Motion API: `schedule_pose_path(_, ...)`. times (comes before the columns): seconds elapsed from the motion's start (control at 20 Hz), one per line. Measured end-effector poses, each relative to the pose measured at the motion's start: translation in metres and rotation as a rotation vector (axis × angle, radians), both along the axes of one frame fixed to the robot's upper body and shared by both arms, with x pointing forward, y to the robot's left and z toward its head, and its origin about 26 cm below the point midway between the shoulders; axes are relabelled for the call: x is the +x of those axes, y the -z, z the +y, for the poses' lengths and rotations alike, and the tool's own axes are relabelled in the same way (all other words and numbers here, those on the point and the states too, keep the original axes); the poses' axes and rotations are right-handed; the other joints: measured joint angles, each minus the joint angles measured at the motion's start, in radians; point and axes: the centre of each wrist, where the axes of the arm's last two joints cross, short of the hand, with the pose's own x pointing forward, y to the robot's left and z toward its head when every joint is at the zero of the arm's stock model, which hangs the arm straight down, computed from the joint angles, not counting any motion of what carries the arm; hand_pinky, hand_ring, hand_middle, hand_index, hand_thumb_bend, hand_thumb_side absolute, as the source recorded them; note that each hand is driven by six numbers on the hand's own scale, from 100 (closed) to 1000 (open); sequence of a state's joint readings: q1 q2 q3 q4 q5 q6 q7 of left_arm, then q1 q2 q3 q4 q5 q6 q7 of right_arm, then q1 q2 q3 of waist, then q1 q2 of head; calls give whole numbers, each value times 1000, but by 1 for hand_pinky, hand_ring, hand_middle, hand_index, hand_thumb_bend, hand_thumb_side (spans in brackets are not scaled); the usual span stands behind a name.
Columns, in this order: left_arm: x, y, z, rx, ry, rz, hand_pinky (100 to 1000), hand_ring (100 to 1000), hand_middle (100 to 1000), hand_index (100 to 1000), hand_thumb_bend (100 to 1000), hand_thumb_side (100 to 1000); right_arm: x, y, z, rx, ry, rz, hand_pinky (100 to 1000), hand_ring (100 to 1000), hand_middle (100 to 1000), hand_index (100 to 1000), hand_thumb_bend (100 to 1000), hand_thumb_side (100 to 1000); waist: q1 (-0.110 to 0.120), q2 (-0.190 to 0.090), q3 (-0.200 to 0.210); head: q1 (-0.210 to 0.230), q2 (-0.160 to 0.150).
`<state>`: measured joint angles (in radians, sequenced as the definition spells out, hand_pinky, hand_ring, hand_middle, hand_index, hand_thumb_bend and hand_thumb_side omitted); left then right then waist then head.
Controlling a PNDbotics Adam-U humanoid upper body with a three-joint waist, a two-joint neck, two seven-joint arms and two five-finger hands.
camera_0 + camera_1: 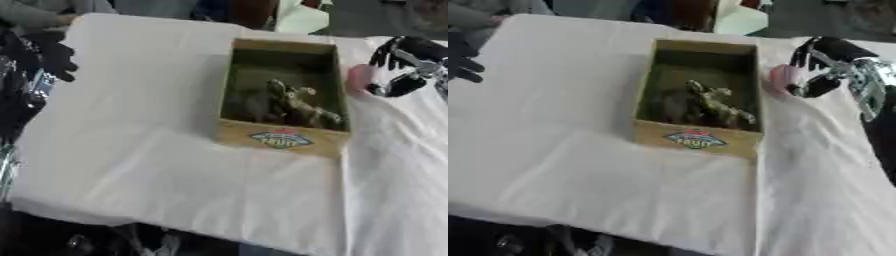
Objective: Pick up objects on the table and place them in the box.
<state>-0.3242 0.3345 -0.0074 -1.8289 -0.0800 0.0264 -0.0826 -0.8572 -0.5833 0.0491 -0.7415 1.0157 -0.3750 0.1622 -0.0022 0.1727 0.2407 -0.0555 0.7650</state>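
An open cardboard box (282, 140) with a fruit label on its front stands on the white cloth. Inside it lies a dark, olive-brown toy figure (297, 105). Just right of the box my right hand (404, 65) has its fingers curled round a pink object (358, 79), level with the box's right wall. My left hand (51, 54) hangs at the table's left edge, dark fingers relaxed, holding nothing.
White cloth (149, 150) covers the whole table, with wide bare stretches left of and in front of the box. At the far edge a person's sleeve (35, 15) and some objects show. The table's near edge drops off at the bottom.
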Motion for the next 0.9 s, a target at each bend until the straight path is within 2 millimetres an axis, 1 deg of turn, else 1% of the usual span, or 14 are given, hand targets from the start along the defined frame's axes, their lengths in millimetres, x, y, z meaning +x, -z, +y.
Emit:
schedule_pose_path(0.1, 0, 0, 0, 0, 0, 0, 583, 609, 623, 800, 548, 715, -1, 2, -1, -1, 7, -11, 446, 500, 486, 592, 329, 156, 0, 0, 0, 0, 0)
schedule_pose_path(0.15, 0, 0, 0, 0, -1, 0, 583, 609, 623, 800, 548, 715, -1, 3, -1, -1, 10, -16, 430, 488, 464, 557, 306, 156, 0, 0, 0, 0, 0)
schedule_pose_path(0.2, 0, 0, 0, -1, -1, 0, 583, 609, 623, 800, 548, 715, -1, 3, 0, 0, 11, -23, 426, 485, 454, 545, 291, 155, 0, 0, 0, 0, 0)
schedule_pose_path(0.25, 0, 0, 0, -1, -1, -1, 584, 610, 623, 800, 547, 715, 0, 4, 1, 4, 11, -31, 399, 464, 400, 487, 237, 156, 0, 0, 0, 1, 0)
schedule_pose_path(0.3, 0, 0, 0, -1, -2, -1, 584, 609, 623, 800, 546, 716, 0, 5, 2, 8, 10, -42, 389, 457, 376, 461, 215, 153, 0, 0, 0, 1, 0)
schedule_pose_path(0.45, 0, 0, 1, -1, -3, -1, 584, 610, 623, 800, 545, 716, -1, 6, 1, 29, 14, -86, 375, 445, 351, 390, 159, 149, 0, -1, -1, 1, 0)
schedule_pose_path(0.5, 0, 0, 1, -1, -4, -1, 584, 610, 623, 801, 545, 716, -1, 6, 1, 39, 12, -102, 373, 442, 343, 379, 142, 147, 0, -2, -1, 1, 0)
schedule_pose_path(0.55, 0, 0, 1, -1, -4, -1, 584, 610, 623, 801, 545, 716, -1, 5, 2, 49, 9, -119, 367, 436, 336, 372, 100, 221, 0, -3, -3, 2, 0)
schedule_pose_path(0.6, 0, 0, 1, -1, -4, -1, 584, 610, 623, 801, 545, 716, -1, 3, 3, 60, 2, -138, 367, 436, 333, 371, 117, 142, 1, -3, -5, 3, 0)
schedule_pose_path(0.75, 0, 0, 1, -1, -4, 0, 584, 610, 623, 801, 544, 716, -1, -7, 9, 105, -30, -192, 363, 429, 328, 371, 100, 135, 1, -6, -7, 6, 0)
schedule_pose_path(0.9, -1, 1, 2, -1, -6, 4, 584, 610, 623, 801, 544, 716, -3, -23, 14, 151, -74, -244, 362, 426, 327, 372, 100, 129, 1, -7, -13, 9, 0)
